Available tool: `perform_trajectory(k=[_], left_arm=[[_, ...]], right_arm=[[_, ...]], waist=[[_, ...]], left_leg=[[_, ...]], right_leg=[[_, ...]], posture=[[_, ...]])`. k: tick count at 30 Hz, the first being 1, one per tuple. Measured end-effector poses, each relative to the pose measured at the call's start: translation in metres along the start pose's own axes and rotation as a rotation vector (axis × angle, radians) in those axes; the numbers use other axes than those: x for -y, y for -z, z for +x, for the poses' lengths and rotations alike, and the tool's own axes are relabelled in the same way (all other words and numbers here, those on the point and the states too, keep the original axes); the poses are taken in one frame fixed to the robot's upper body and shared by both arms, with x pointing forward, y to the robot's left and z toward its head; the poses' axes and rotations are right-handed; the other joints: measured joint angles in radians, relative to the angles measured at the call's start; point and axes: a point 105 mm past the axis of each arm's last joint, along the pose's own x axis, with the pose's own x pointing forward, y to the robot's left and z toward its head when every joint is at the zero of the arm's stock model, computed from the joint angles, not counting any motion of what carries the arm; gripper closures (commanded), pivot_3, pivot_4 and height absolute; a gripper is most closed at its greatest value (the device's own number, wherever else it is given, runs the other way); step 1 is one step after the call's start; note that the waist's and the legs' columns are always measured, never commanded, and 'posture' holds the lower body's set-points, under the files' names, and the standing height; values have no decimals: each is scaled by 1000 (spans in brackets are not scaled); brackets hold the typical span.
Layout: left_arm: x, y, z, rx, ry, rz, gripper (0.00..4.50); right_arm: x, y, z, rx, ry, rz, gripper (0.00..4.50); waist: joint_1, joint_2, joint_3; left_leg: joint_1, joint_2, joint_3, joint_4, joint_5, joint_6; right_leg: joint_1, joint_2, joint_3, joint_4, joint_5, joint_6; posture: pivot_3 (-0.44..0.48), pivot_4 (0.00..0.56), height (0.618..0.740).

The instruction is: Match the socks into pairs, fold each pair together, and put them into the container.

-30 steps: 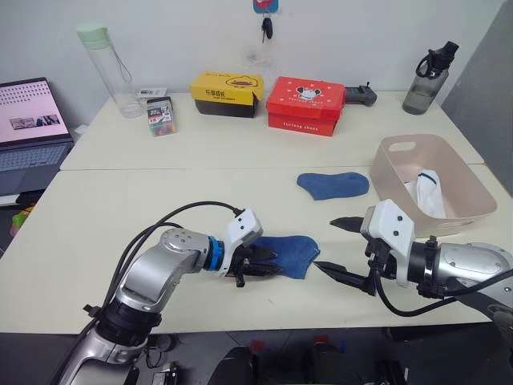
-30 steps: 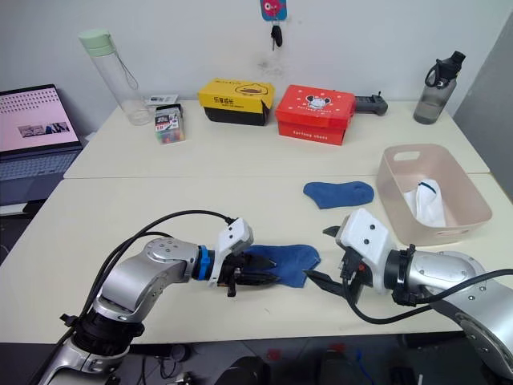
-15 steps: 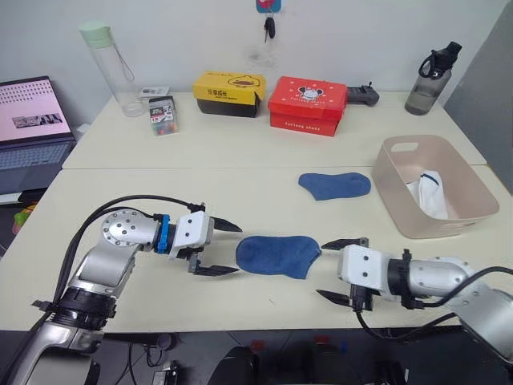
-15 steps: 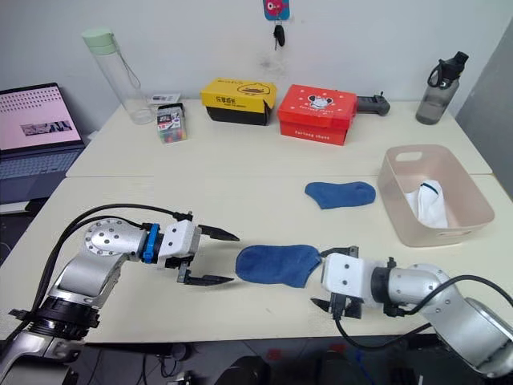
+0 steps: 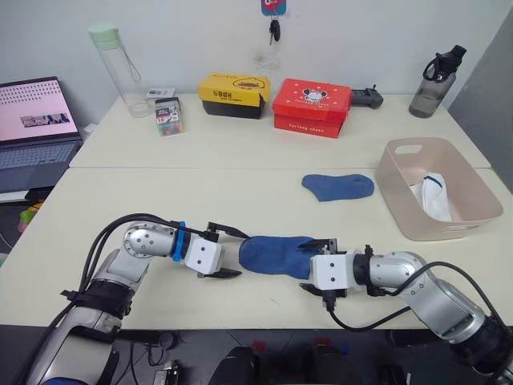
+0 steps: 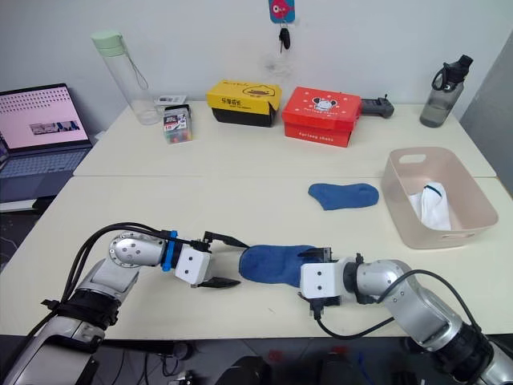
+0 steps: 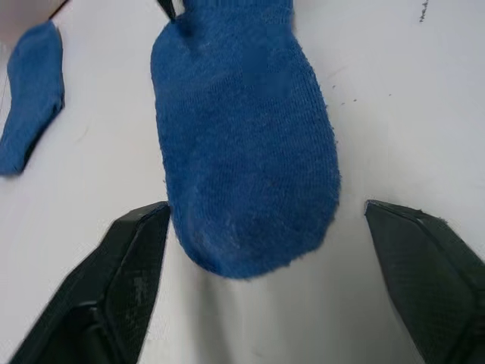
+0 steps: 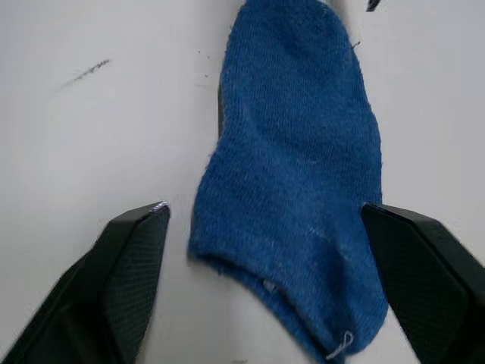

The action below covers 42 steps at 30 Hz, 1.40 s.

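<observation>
Near the front edge of the table [image 5: 96, 200], a blue sock [image 5: 276, 254] is lying flat between the two grippers, its long axis running across the table from one arm toward the other. The left gripper [image 5: 227, 253] is sitting at the sock's rounded end with its fingers spread wide, holding nothing. The right gripper [image 5: 328, 266] is facing it at the other end, fingers likewise spread wide (the wrist views are showing the left pair straddling the fabric and one finger of the right pair over its edge).

The sock is looking light, soft and limp, so it will likely sag and fold wherever it is lifted; pinching one end edge seems the surest hold.

Farther back, a second blue sock [image 5: 338, 186] is lying flat, also lengthwise across the table, just beside the container [image 5: 405, 211]. Inside the container a white sock [image 5: 435, 200] is resting.
</observation>
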Motion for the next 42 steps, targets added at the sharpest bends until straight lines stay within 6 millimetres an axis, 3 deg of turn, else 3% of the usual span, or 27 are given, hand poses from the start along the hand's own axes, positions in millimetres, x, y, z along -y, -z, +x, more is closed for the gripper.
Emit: perform_trajectory(k=[9, 10, 16, 20, 22, 26, 28, 32, 35, 39, 42], left_arm=[[12, 2, 7, 25, 61, -96, 4206], [14, 3, 6, 28, 72, -126, 4485], [17, -1, 1, 44, 115, -306, 4485], [22, -18, -9, 93, 187, -524, 4485], [23, -31, -24, 99, 249, -617, 4485], [24, -59, -50, 121, 364, -799, 4485], [30, -64, -51, 133, 401, -867, 4485], [44, -60, -49, 136, 443, -1034, 4485], [45, -53, -43, 139, 446, -1146, 4485], [28, -35, -30, 143, 387, -1247, 4485], [-1, -21, -25, 142, 306, -1282, 4485]], right_arm=[[-3, 6, 0, -9, -37, 86, 4497], [-3, 7, -1, -10, -42, 104, 4500], [1, 0, -8, 25, -45, 225, 4500], [2, -22, -20, 107, -64, 385, 4500], [1, -34, -29, 148, -90, 486, 4500], [-11, -52, -45, 178, -201, 668, 4500], [-15, -55, -49, 167, -251, 745, 4500], [-8, -53, -45, 140, -244, 892, 4500], [0, -39, -37, 78, -189, 948, 4500], [13, -17, -21, -16, -99, 971, 4500], [30, -9, -13, -34, -26, 954, 4500]], waist=[[-1, 0, 0], [-2, 0, 0], [-14, 0, 0], [-28, 1, 1], [-29, 0, 2], [-28, 1, 2], [-28, 2, 2], [-29, 2, 3], [-26, 3, 3], [-25, 2, 3], [-29, 2, 3]], left_leg=[[0, 0, 0, 0, 0, 0], [0, 0, 0, 0, 0, 0], [-1, 1, -1, -1, 0, 0], [-4, 2, -3, -1, 0, 0], [-4, 2, -4, -1, 0, 0], [-4, 2, -5, -1, 0, 0], [-3, 1, -4, -2, 0, 0], [-3, 2, -4, -2, 0, 0], [-3, 1, -4, -1, 0, 0], [-4, 1, -3, 0, 0, 0], [-5, 1, -3, 0, 0, 0]], right_leg=[[0, 0, 0, 1, 0, 0], [0, 1, 0, 1, 0, 0], [-2, 1, 0, 1, 0, 0], [-3, 1, -1, 1, 0, 0], [-3, 2, -1, 1, 0, 0], [-2, 1, -1, 0, 0, 0], [-2, 1, -1, 0, 0, 0], [-2, 2, -1, 1, 0, 0], [-3, 1, -1, 1, 0, 0], [-4, 1, -1, 1, 0, 0], [-4, 1, -1, 2, 0, 0]], posture=[[0, 150, 726], [0, 150, 726], [0, 150, 726], [0, 150, 726], [0, 150, 726], [0, 150, 726], [0, 150, 726], [0, 150, 726], [0, 150, 726], [0, 150, 726], [0, 150, 726]])
